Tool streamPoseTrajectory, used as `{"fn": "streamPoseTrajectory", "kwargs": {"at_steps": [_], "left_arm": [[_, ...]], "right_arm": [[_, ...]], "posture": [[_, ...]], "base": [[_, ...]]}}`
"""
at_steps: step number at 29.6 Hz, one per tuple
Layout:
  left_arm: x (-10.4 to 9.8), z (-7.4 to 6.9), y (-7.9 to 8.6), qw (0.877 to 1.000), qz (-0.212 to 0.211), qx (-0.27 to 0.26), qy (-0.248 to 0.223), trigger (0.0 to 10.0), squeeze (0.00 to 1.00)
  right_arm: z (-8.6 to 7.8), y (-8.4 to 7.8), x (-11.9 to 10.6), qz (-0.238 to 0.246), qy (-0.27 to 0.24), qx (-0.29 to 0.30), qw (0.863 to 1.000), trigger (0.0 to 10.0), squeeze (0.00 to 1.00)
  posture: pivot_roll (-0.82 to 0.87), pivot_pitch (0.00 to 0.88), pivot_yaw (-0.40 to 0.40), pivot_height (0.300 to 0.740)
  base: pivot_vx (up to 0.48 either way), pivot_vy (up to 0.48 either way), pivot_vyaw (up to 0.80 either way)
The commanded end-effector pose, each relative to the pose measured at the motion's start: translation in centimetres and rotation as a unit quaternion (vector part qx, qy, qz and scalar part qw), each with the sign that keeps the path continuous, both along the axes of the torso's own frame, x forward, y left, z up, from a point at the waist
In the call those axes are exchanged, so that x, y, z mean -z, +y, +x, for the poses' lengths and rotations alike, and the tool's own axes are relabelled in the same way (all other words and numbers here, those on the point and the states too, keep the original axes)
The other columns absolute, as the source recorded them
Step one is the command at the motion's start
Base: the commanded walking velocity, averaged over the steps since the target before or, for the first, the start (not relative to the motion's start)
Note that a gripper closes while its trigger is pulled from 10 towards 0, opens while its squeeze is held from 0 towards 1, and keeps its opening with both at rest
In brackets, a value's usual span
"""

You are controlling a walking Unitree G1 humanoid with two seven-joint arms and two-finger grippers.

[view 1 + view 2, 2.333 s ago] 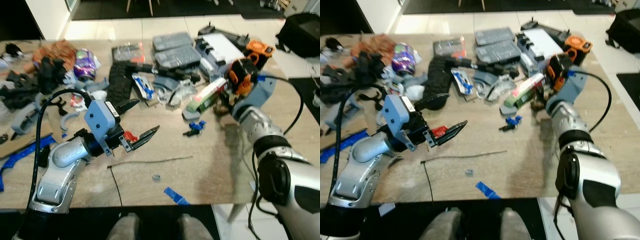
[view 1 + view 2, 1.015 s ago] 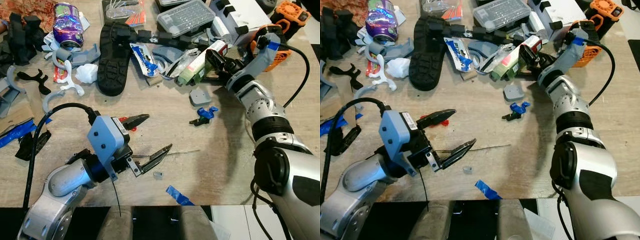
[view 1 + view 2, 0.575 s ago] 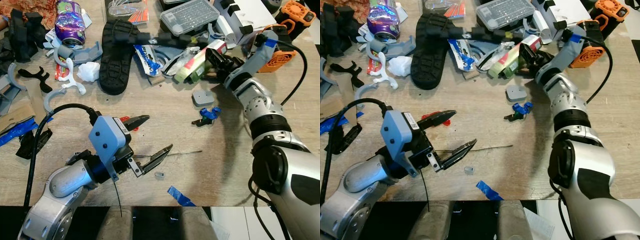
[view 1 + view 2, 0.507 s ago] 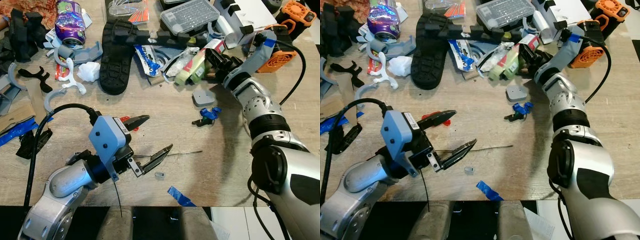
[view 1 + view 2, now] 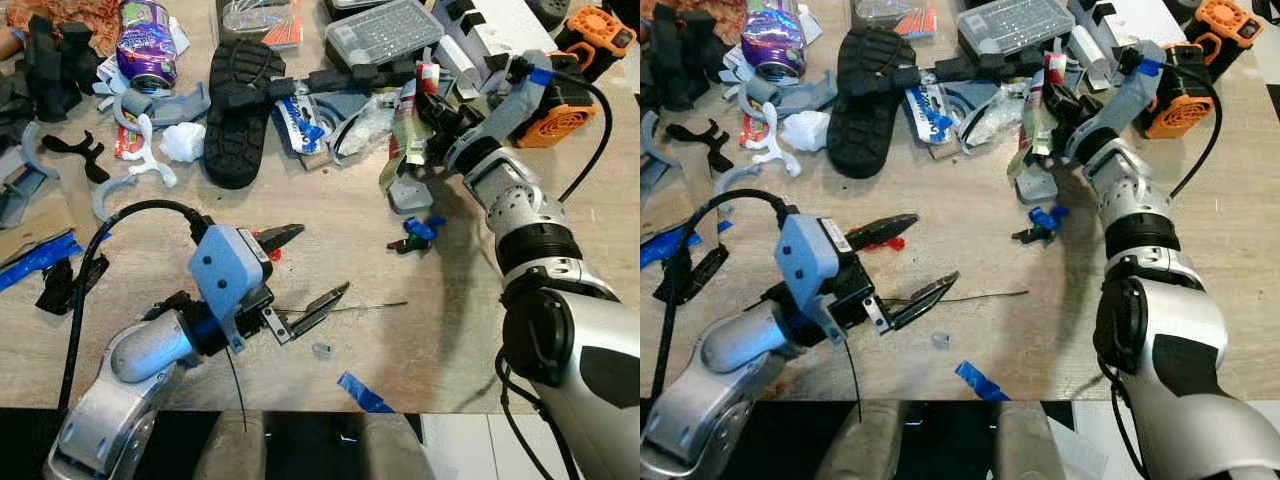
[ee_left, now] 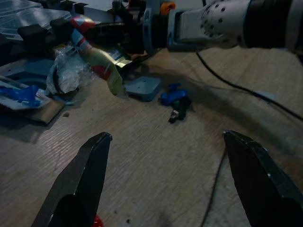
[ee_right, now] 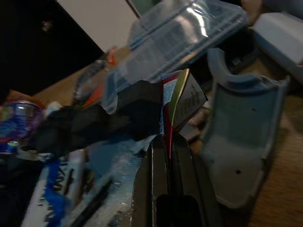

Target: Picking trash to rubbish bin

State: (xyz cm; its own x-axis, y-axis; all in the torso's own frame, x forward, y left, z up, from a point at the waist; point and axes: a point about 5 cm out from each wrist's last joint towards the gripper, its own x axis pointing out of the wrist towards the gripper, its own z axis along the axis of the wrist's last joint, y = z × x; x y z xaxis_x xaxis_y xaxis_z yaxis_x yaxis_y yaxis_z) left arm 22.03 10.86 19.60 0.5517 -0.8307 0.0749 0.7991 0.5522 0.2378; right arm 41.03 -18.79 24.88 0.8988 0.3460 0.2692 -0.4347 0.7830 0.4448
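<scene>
Right pincer [image 5: 1060, 108] is clamped on a crumpled green and red foil wrapper [image 5: 1038, 128] at the far right of the cluttered wooden table [image 5: 330, 215], wrapper hanging off the fingertips above a small grey square plastic piece [image 5: 407, 193]; step in hand looks like lifting this trash clear for the bin; to do it well, raise straight up before swinging away, since the wrapper sits close to a clear crinkled plastic bag [image 5: 366, 113] and a long black bar [image 5: 345, 78] that could snag or get dragged; grip is thin and near one edge, so move slowly to avoid it slipping out; left pincer [image 5: 305, 273] hovers low over the near part of the table, fingers spread wide and holding nothing, well apart from the wrapper; a thin dark wire [image 5: 352, 306] lies just beside its lower finger; no bin in sight, so the carry may be long; right wrist view shows what the head views cannot: the two fingers pressed together on a folded edge of the wrapper [image 7: 176, 101]; left wrist view gives a side-on look at the wrapper [image 6: 100, 56] dangling over the grey piece, with a small blue and black clip [image 6: 175, 101] near it.
</scene>
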Motion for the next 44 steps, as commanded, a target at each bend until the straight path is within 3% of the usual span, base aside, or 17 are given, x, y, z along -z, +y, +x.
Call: {"fn": "streamPoseTrajectory", "kwargs": {"at_steps": [1,14,19,24,27,31,36,37,38,44], "left_arm": [[0.4,0.5,0.1,1.000,0.001,-0.009,-0.004,10.0,0.00],[0.3,3.4,0.5,0.999,0.003,-0.030,-0.035,10.0,0.00],[-0.2,5.3,0.6,0.997,0.008,-0.039,-0.062,10.0,0.00],[-0.4,6.9,1.3,0.996,0.010,-0.055,-0.073,10.0,0.00],[-0.5,7.4,1.6,0.995,0.006,-0.064,-0.075,10.0,0.00],[-0.2,8.2,2.5,0.994,-0.006,-0.083,-0.070,10.0,0.00],[1.4,7.8,3.3,0.992,-0.028,-0.117,-0.037,10.0,0.00],[2.0,7.6,3.6,0.990,-0.040,-0.136,-0.021,10.0,0.00],[2.8,7.4,4.0,0.985,-0.057,-0.163,0.001,10.0,0.00],[4.9,7.4,5.0,0.967,-0.084,-0.237,0.039,10.0,0.00]], "right_arm": [[-0.3,-0.1,-0.4,0.006,-0.017,-0.020,1.000,0.0,0.00],[-0.6,0.2,-1.7,-0.016,-0.052,-0.060,0.997,0.0,0.00],[-0.8,1.2,-3.0,-0.041,-0.083,-0.096,0.991,0.0,0.00],[-1.0,1.9,-3.3,-0.057,-0.095,-0.110,0.988,0.0,0.00],[-1.1,2.1,-3.1,-0.059,-0.096,-0.111,0.987,0.0,0.00],[-2.0,3.3,-0.8,-0.060,-0.084,-0.122,0.987,0.0,0.00],[-3.3,4.3,1.4,-0.036,-0.072,-0.104,0.991,0.0,0.00],[-3.9,4.7,2.1,-0.033,-0.070,-0.097,0.992,6.2,0.00],[-4.5,5.2,3.1,-0.035,-0.068,-0.087,0.993,10.0,0.00],[-5.6,6.3,5.8,-0.057,-0.068,-0.058,0.994,10.0,0.00]], "posture": [[0.04,0.250,-0.041,0.740],[0.02,0.129,-0.045,0.740],[0.02,0.023,-0.033,0.740],[0.02,0.000,-0.027,0.740],[0.02,0.000,-0.025,0.740],[0.02,0.000,-0.020,0.740],[0.03,0.000,-0.021,0.740],[0.03,0.000,-0.017,0.740],[0.03,0.000,-0.015,0.740],[0.05,0.000,-0.025,0.740]], "base": [[0.000,0.000,0.00],[0.000,0.000,0.00],[0.000,0.000,0.00],[0.000,0.000,0.00],[0.000,0.000,0.00],[0.000,0.000,0.00],[0.000,0.000,0.00],[0.000,0.000,0.00],[0.000,0.000,0.00],[0.000,0.000,0.00]]}}
